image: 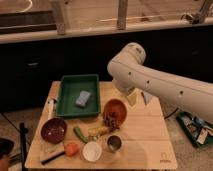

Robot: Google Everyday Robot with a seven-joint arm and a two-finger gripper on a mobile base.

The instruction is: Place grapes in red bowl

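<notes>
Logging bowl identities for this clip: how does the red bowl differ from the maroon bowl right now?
The red bowl is bright orange-red; the maroon bowl is dark brownish-purple. The red bowl sits mid-table beside the green tray, the maroon bowl near the front left corner. The grapes lie at the red bowl's front rim; nothing shows inside the maroon bowl. The gripper hangs just right of the red bowl, far from the maroon bowl. Both are round, shallow and similar in width.

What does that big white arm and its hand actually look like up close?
The arm is a thick, smooth, glossy white shell with a rounded, bulbous joint at the top and a few small dark dots along its side. No cables or sleeves show. The hand hangs below that joint, over the table's far right part: a pale cream-coloured piece beside a darker one.
</notes>
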